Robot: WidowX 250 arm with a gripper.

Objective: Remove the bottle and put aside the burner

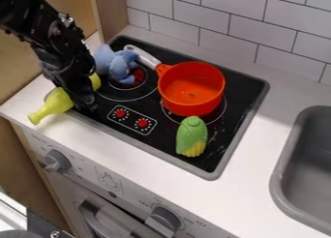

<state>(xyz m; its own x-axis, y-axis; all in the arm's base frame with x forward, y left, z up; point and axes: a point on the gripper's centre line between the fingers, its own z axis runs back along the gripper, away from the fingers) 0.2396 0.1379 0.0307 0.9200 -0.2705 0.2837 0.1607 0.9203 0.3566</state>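
Counter (259, 145) separates stove (244, 89) and sink (278, 184). The bottle (57, 101) crosses the stove's edge, its middle hidden by the gripper (86, 102); open or closed, I can't tell.

High camera, slanted down, toward stovetop (165, 139) and wall (226, 30); close

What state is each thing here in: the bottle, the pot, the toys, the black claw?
bottle: tipped on its side
orange pot: upright, uncovered
corn toy: lying down, yellow end showing
blue toy: lying on the stove
gripper: lowered at the bottle
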